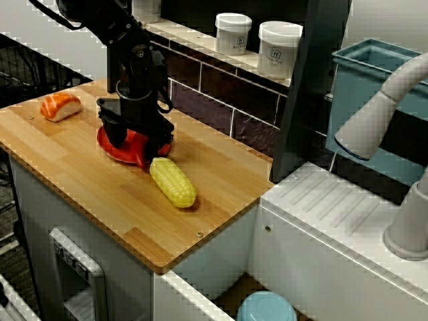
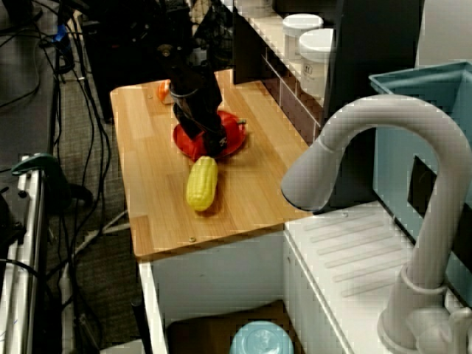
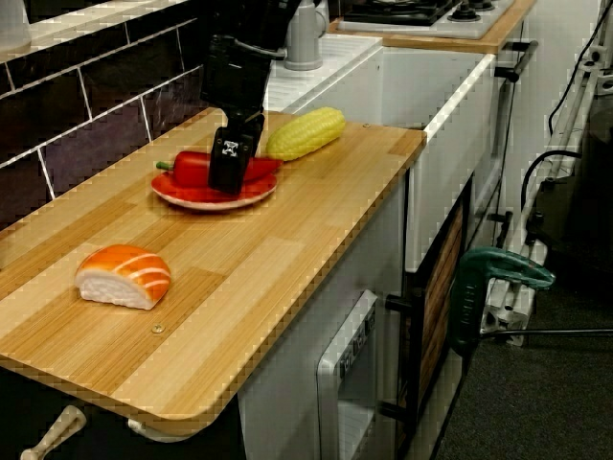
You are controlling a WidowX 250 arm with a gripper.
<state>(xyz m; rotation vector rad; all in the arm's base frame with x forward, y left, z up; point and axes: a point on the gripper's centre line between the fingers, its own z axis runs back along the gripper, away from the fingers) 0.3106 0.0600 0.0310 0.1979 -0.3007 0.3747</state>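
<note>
Centrally, a red pepper (image 3: 192, 168) lies on its side on a red plate (image 3: 206, 199). The plate sits about midway along the wooden table (image 1: 100, 200), closer to the edge that meets the dark tiled wall than to the front edge. The black tool (image 1: 138, 144) is lowered at a slight tilt onto the plate. In the view across the table toward the wall, its two fingers stand apart, one on each side of the pepper. It is not clear whether either finger touches the pepper. In the low view along the table, one finger (image 3: 230, 163) covers the middle of the pepper.

A yellow ear of corn (image 1: 172, 182) lies just beside the plate, on the side toward the table's end next to the white sink unit. A piece of salmon sushi (image 1: 60, 105) lies well apart from the plate, near the opposite end edge.

Two white lidded jars (image 1: 233, 33) stand on a ledge above the tiles. A pale faucet (image 1: 381, 114) arches over the sink unit.
</note>
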